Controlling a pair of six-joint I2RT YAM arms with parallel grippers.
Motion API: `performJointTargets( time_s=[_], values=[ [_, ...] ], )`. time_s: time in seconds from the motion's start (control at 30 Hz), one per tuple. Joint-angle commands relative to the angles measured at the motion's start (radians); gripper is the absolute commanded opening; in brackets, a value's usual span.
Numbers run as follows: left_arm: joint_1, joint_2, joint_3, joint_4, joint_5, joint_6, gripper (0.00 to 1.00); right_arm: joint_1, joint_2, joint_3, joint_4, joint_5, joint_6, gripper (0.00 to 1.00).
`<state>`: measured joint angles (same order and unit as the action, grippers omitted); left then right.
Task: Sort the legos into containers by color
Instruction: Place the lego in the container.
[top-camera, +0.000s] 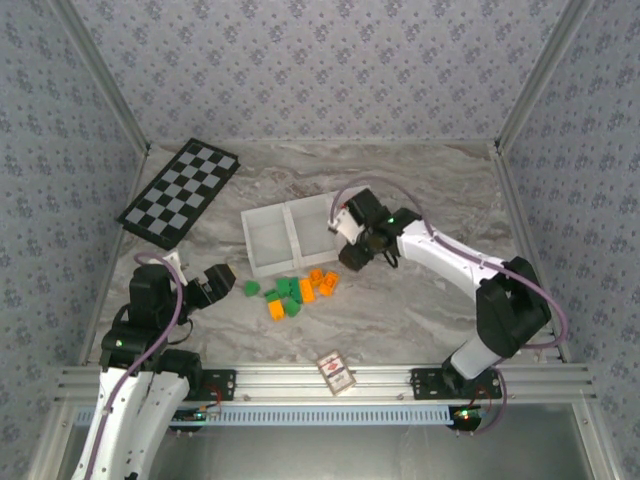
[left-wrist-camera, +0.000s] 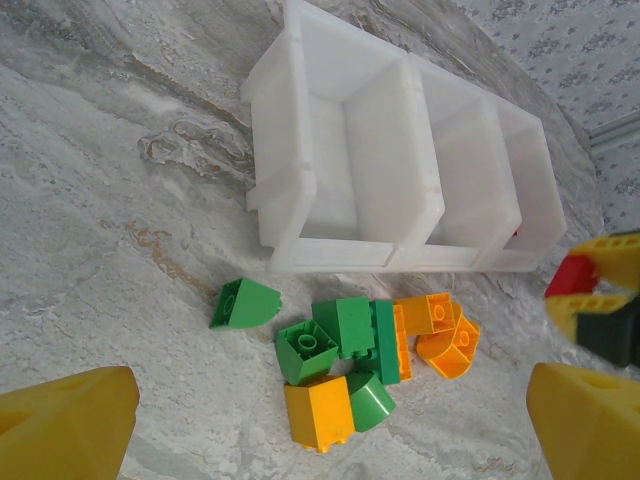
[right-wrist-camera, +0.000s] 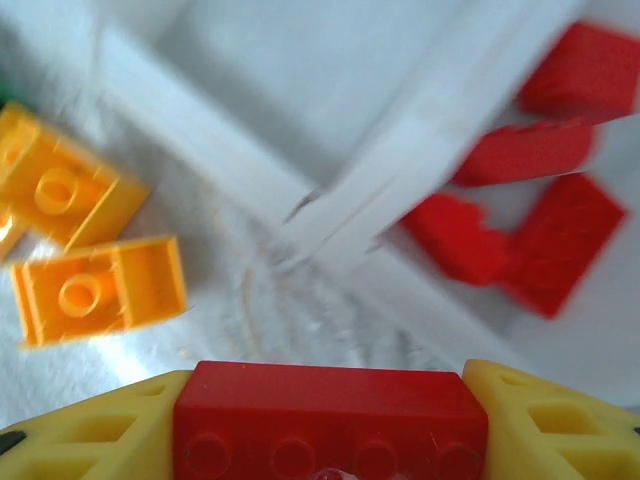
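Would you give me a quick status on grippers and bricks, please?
Right gripper shut on red brick, at tray. Left gripper open, empty. Orange and green bricks unsorted. Nothing blocking.

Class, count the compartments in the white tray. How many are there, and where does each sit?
3, joined in one row: the left-end compartment, empty; the middle compartment, empty; the right-end compartment, holding red legos. None appears hidden.
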<state>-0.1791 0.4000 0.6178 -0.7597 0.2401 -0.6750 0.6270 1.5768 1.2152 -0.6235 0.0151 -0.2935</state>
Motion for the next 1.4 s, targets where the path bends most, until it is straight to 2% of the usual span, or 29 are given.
performJointTargets(
  time_s=[0.0, 0.17, 0.33, 0.47, 0.57, 0.77, 0.9, 1.03, 1.13, 1.37],
  values=[
    [-0.005, -0.013, -0.001, 0.007, 0.016, -0.005, 1.0, -0.068, 0.061, 0.153, -0.043, 0.015, 0.093, 0.5],
    [-0.005, -0.016, 0.0, 0.002, 0.016, -0.005, 1.0, -0.141, 0.256, 0.4, -0.141, 0.012, 0.175, 0.5],
    [-0.007, -0.022, 0.002, -0.003, 0.014, -0.005, 1.0, -0.179, 0.412, 0.57, -0.213, -0.008, 0.232, 0.51],
    [-0.007, -0.022, 0.001, -0.001, 0.014, -0.005, 1.0, -0.207, 0.47, 0.623, -0.228, -0.048, 0.284, 0.54],
    [-0.007, -0.021, 0.002, 0.0, 0.013, -0.005, 1.0, -0.215, 0.482, 0.63, -0.235, -0.057, 0.304, 0.6],
    [-0.007, -0.018, 0.002, -0.001, 0.01, -0.005, 1.0, -0.217, 0.445, 0.625, -0.261, -0.046, 0.375, 0.8],
    [-0.007, -0.015, 0.002, -0.001, 0.008, -0.005, 1.0, -0.219, 0.404, 0.616, -0.284, -0.037, 0.455, 0.88],
    [-0.007, -0.011, 0.004, 0.003, 0.01, 0.0, 1.0, -0.217, 0.348, 0.591, -0.301, -0.02, 0.531, 0.88],
    [-0.007, 0.003, 0.011, 0.012, 0.022, 0.008, 1.0, -0.193, 0.261, 0.504, -0.285, -0.013, 0.629, 0.85],
    [-0.007, 0.075, 0.068, 0.024, 0.07, 0.076, 1.0, -0.031, 0.042, 0.2, -0.188, 0.116, 0.964, 0.86]
  ],
)
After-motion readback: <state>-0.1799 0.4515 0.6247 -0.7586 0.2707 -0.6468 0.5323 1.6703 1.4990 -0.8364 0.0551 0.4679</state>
